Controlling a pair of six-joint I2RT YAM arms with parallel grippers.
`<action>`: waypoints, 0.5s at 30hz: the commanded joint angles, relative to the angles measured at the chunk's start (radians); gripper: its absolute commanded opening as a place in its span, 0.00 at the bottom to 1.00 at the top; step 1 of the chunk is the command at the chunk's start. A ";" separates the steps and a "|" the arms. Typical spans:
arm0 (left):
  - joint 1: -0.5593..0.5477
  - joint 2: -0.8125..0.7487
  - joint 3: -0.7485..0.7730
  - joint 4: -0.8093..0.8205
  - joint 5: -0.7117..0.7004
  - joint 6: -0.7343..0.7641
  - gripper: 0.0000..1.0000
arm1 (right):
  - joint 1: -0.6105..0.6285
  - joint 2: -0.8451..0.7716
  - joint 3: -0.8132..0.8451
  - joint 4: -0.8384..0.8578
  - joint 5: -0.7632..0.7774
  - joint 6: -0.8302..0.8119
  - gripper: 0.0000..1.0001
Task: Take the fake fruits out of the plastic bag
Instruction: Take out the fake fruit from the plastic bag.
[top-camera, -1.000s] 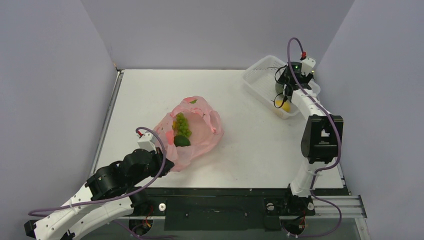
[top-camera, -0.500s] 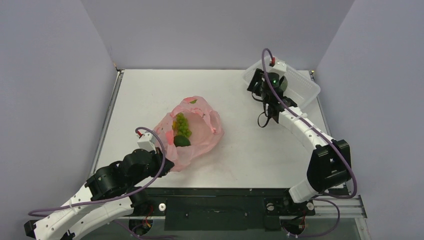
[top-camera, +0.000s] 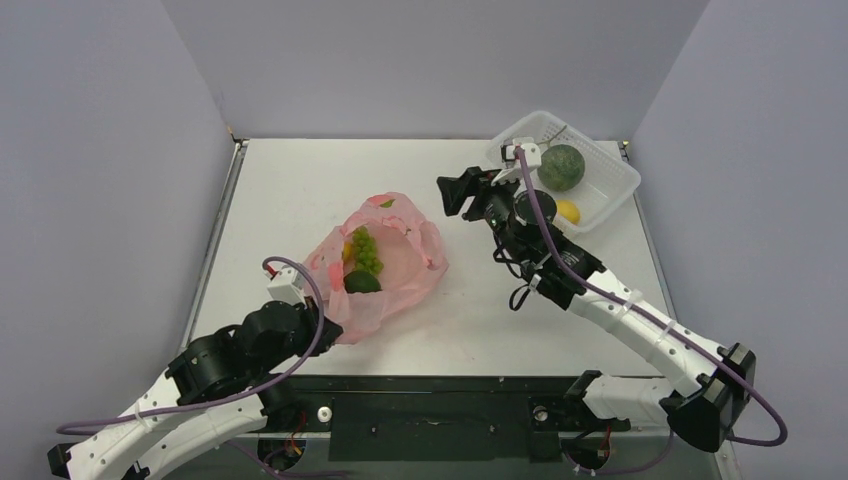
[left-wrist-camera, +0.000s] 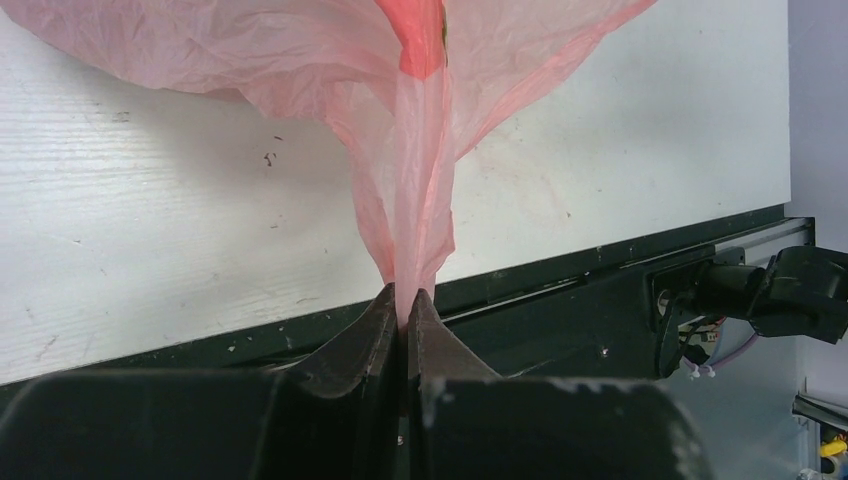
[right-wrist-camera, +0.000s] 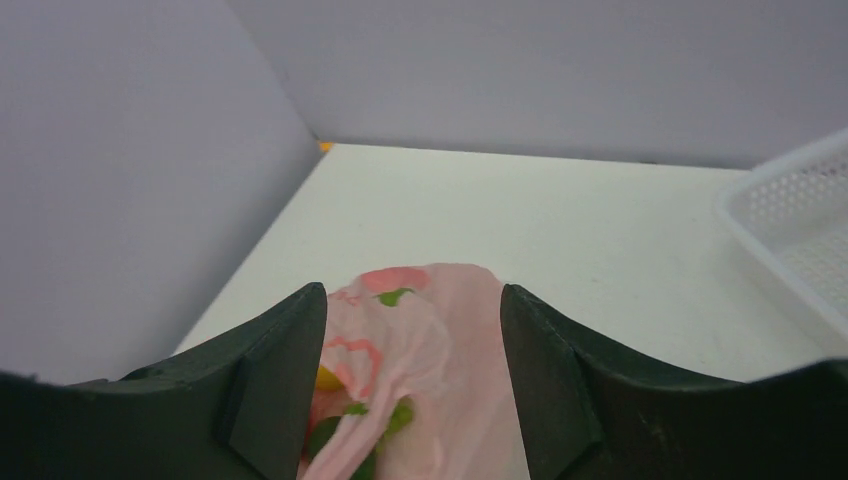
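The pink plastic bag (top-camera: 415, 265) lies open-mouthed on the white table, left of centre. Inside it show a bunch of green grapes, a dark green oval (top-camera: 363, 282) and a bit of orange-yellow fruit (top-camera: 347, 250). My left gripper (top-camera: 328, 320) is shut on the bag's near corner; in the left wrist view the pink film (left-wrist-camera: 420, 200) runs down into the closed left gripper (left-wrist-camera: 405, 295). My right gripper (top-camera: 455, 192) hovers open just right of the bag, pointing at it, with nothing held. In the right wrist view the bag (right-wrist-camera: 450, 340) sits between the spread right gripper (right-wrist-camera: 412, 290).
A white perforated basket (top-camera: 610, 157) stands at the back right, holding a grey-green melon (top-camera: 561, 167) and a yellow lemon (top-camera: 568, 211). Its corner shows in the right wrist view (right-wrist-camera: 800, 230). Grey walls enclose the table (top-camera: 300, 180) on three sides.
My right arm has swung from over the basket leftward to beside the bag, uncovering the melon in the basket. The left gripper has kept its hold on the bag.
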 joint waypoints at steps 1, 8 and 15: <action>-0.001 -0.016 0.025 -0.022 -0.030 -0.013 0.00 | 0.113 -0.035 0.012 0.117 -0.042 -0.052 0.58; -0.002 -0.022 0.036 -0.046 -0.042 -0.023 0.00 | 0.299 0.113 0.037 0.153 -0.062 -0.044 0.42; -0.002 -0.027 0.043 -0.065 -0.046 -0.034 0.00 | 0.394 0.250 -0.008 0.214 -0.035 -0.048 0.24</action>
